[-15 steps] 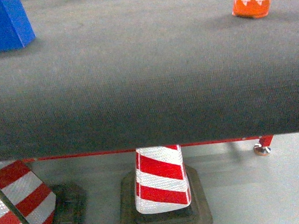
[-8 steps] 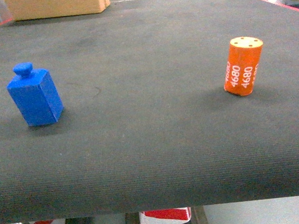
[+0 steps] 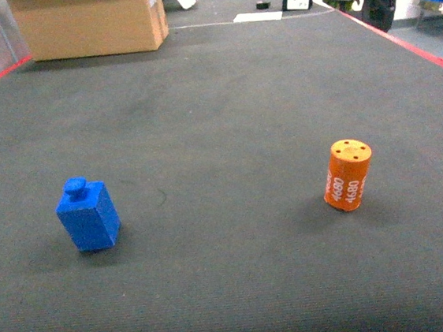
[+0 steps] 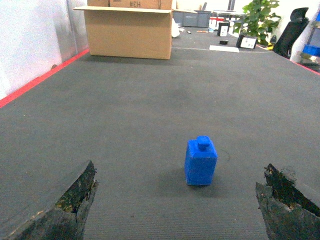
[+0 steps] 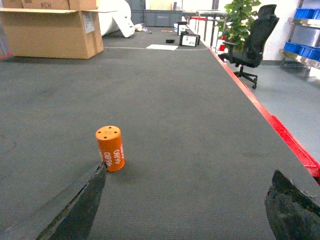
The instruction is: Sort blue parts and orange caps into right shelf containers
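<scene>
A blue part [image 3: 88,216], a small block with a knob on top, stands upright on the dark mat at the left. An orange cap [image 3: 348,175], a cylinder printed 4680, stands upright at the right. Neither gripper shows in the head view. In the left wrist view my left gripper [image 4: 179,200] is open, and the blue part [image 4: 201,161] stands ahead of it, apart from both fingers. My right gripper [image 5: 190,172] is open too. The orange cap [image 5: 111,148] stands just beyond its left fingertip [image 5: 97,180]. Blue right shelf containers [image 5: 302,49] sit far off at the right.
A large cardboard box [image 3: 87,21] stands at the far left of the table. A red strip [image 5: 280,132] marks the table's right edge, with floor beyond it. An office chair [image 5: 252,35] and a potted plant [image 5: 239,17] stand past the far right corner.
The head view has swung up from the table's front edge and the striped cones below it to the table top. Both parts now sit lower in that view; neither has tipped.
</scene>
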